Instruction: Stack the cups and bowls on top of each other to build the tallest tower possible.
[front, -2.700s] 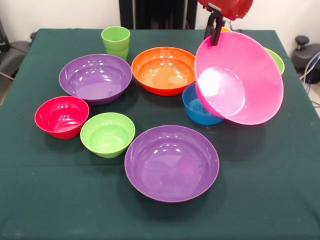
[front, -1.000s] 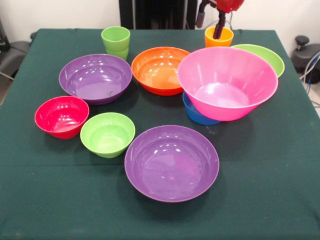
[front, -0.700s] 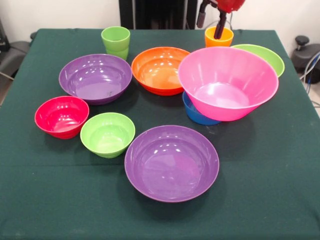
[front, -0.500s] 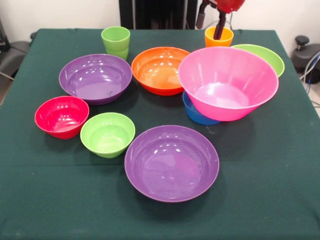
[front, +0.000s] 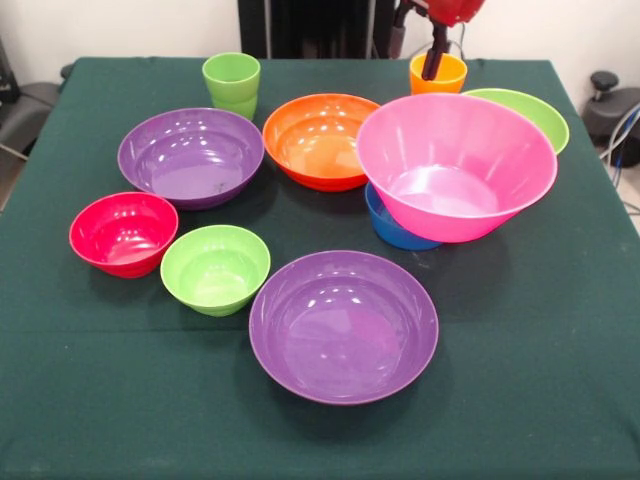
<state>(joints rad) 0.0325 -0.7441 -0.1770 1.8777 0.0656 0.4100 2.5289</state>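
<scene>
- I see bare green table (front: 540, 380) along the near edge and right side.
- The big glossy pink plastic bowl (front: 456, 165) leans on the small blue bowl (front: 385, 225), crowding the orange tumbler (front: 438, 72) behind.

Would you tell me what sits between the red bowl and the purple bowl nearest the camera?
In the front view, the small lime green bowl sits between the red bowl and the near purple bowl, close beside the red one.

All bowls, including the pink bowl (front: 455, 165) and the purple bowl (front: 343, 326) near the table's front edge, appeared as smooth, glossy plastic with bright highlights. The green cup (front: 231, 84) looked likewise. The tablecloth (front: 120, 400) was matt green cloth.
</scene>
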